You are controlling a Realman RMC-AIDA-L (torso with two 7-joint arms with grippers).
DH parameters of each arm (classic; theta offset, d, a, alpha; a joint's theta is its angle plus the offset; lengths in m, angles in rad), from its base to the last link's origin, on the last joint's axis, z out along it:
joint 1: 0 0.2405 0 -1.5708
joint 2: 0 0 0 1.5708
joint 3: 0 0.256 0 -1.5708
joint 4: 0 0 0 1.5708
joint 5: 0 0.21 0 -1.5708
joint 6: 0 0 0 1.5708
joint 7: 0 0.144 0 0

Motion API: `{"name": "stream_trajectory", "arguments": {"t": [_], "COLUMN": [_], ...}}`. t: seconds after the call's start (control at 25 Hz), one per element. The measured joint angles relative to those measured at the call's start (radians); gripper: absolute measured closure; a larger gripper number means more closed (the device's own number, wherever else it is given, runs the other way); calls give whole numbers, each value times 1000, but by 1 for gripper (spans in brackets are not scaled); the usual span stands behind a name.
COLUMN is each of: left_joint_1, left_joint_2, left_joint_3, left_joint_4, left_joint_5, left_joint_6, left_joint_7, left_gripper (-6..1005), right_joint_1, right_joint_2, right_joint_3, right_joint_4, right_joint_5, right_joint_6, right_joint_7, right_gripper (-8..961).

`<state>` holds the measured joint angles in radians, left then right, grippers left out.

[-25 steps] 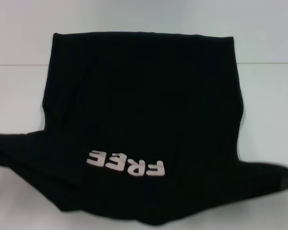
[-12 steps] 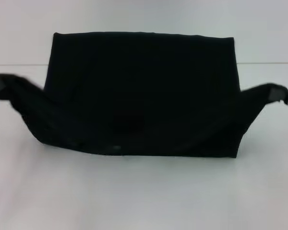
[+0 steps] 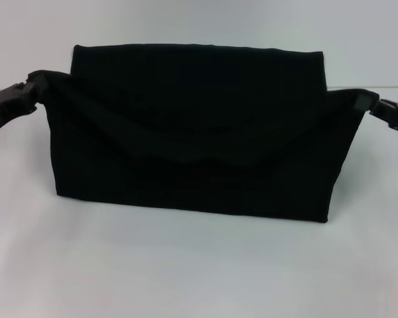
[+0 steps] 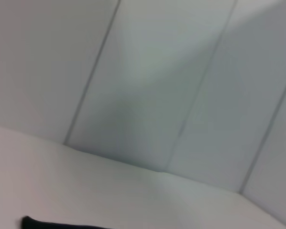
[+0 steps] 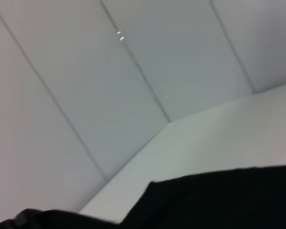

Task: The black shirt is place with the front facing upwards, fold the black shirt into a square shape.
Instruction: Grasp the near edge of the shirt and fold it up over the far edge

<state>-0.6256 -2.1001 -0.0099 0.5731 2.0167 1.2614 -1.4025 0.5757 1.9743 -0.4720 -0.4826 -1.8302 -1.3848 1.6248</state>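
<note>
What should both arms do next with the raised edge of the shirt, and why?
Probably carry it on toward the far edge and lower it there. The left gripper and right gripper each pinch a corner of the black shirt, and the lifted edge sags between them, short of the far hem.

You've swung the large black fabric shirt (image 3: 196, 132)'s near half up and over; its white lettering is now hidden, both held corners raised farther back.
</note>
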Motion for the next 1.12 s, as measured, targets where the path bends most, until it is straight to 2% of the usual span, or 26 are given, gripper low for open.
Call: {"name": "stream_trajectory", "arguments": {"t": [0.2, 0.4, 0.56, 0.84, 0.96, 1.12], "left_joint_1": [-24, -31, -54, -144, -179, -189], "left_joint_2": [-14, -16, -16, -25, -39, -43], "left_joint_3": [10, 11, 12, 12, 12, 11], "left_joint_4": [-41, -80, -117, -182, -188, -183], "left_joint_5": [-33, -63, -83, -86, -88, -118], "left_joint_6": [-97, -147, -198, -373, -469, -520], "left_joint_7": [85, 162, 235, 341, 364, 366], "left_gripper": [943, 925, 911, 886, 876, 862], "right_joint_1": [23, 50, 74, 126, 145, 147], "right_joint_2": [42, 74, 87, 112, 114, 114], "right_joint_3": [1, -6, -6, -8, -12, -15], "right_joint_4": [4, 17, 41, 72, 96, 100], "right_joint_5": [38, 40, 42, 42, 42, 48], "right_joint_6": [123, 223, 286, 432, 486, 516], "right_joint_7": [-90, -145, -170, -179, -187, -187], "right_gripper": [898, 895, 892, 887, 885, 882]}}
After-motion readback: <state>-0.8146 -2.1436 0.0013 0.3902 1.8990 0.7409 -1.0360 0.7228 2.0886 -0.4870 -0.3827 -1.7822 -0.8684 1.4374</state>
